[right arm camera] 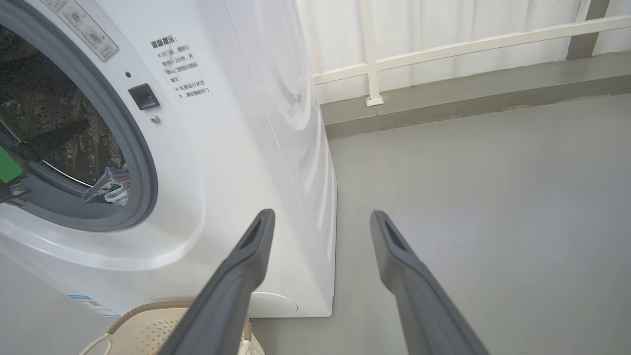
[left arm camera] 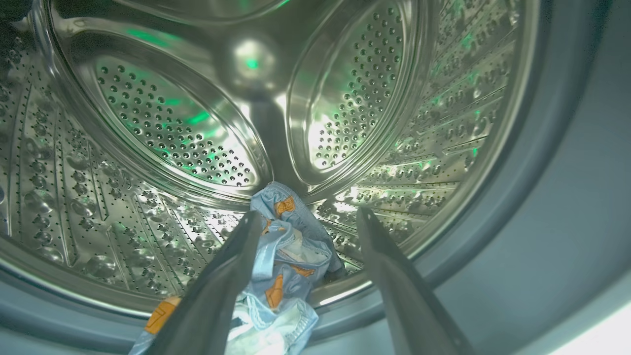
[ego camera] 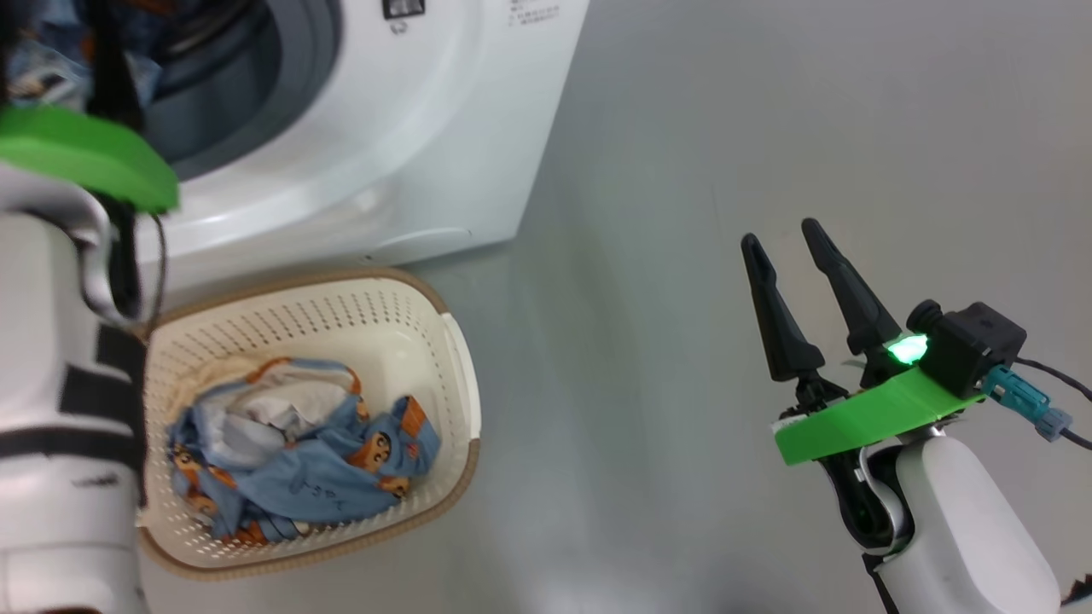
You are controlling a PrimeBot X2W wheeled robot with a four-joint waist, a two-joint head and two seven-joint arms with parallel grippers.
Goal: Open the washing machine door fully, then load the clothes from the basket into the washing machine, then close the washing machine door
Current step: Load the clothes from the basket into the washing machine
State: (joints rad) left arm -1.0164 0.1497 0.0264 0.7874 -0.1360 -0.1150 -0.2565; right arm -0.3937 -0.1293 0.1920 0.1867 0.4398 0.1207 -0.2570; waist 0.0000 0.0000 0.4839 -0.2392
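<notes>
My left gripper (left arm camera: 309, 214) is open inside the steel drum (left arm camera: 162, 128) of the washing machine (ego camera: 409, 128). A blue garment with orange figures (left arm camera: 286, 246) lies loose between its fingers, draped over the drum's front lip; it also shows at the gasket (right arm camera: 111, 185). More of the clothes (ego camera: 316, 460) lie bunched in the cream basket (ego camera: 375, 315) on the floor in front of the machine. My right gripper (ego camera: 781, 234) hangs open over bare floor to the right of the machine, with nothing between its fingers (right arm camera: 321, 215). The washing machine door is out of view.
My left forearm (ego camera: 51, 384) rises along the basket's left side toward the machine's opening. Grey floor (ego camera: 725, 128) spreads to the right of the machine. A white railing and low kerb (right arm camera: 443, 64) run behind. The basket's rim (right arm camera: 143, 328) sits well to the left of my right fingers.
</notes>
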